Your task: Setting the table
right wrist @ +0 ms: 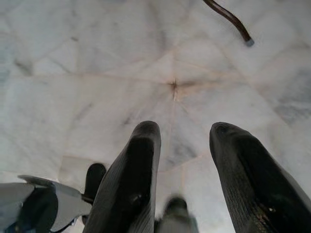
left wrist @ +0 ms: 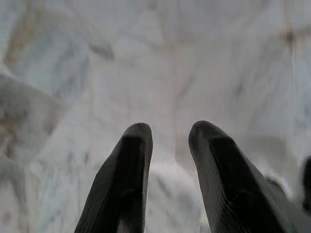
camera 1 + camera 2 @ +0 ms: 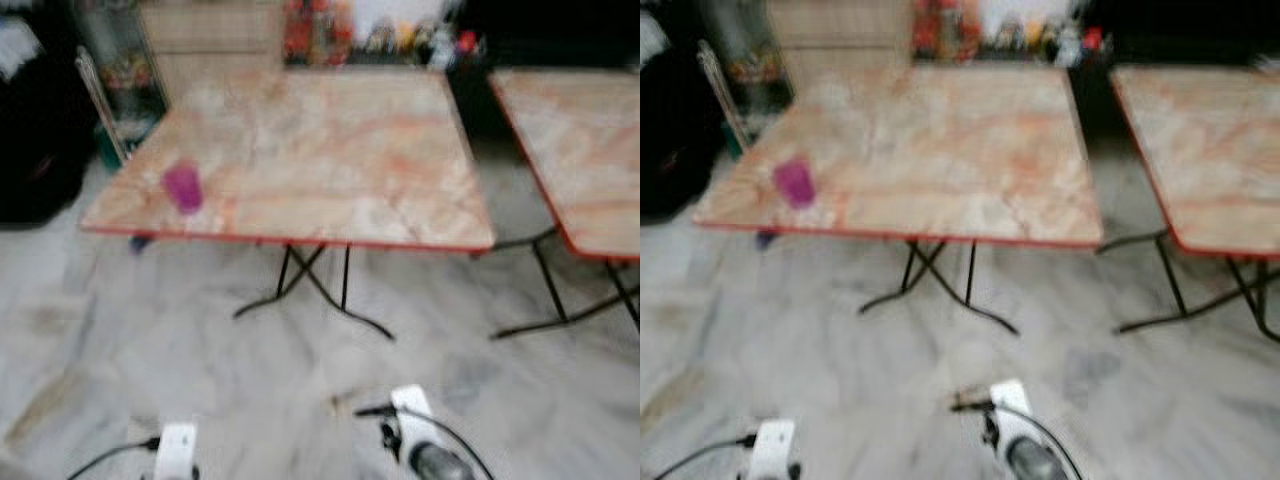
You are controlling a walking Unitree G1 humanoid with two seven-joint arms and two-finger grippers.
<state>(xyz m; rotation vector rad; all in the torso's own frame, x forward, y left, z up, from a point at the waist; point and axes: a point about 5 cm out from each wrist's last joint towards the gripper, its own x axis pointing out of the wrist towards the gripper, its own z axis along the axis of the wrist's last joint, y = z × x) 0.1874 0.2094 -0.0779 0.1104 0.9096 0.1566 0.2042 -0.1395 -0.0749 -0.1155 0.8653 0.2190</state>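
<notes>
The two head cameras look forward and down from standing height, some way back from a marble-topped folding table (image 3: 300,160). Both are blurred and share nearly the same scene, the right eye's picture shifted a little sideways: the table, a second table (image 3: 575,150) off to the right, and grey marble floor (image 3: 300,360) in between. Each wrist camera sits behind its own claw and stares straight down along the parted fingers at that floor, close up: left gripper (image 2: 167,128), right gripper (image 1: 184,127). Beyond the right claw's tips a dark table foot (image 1: 228,19) crosses the floor.
</notes>
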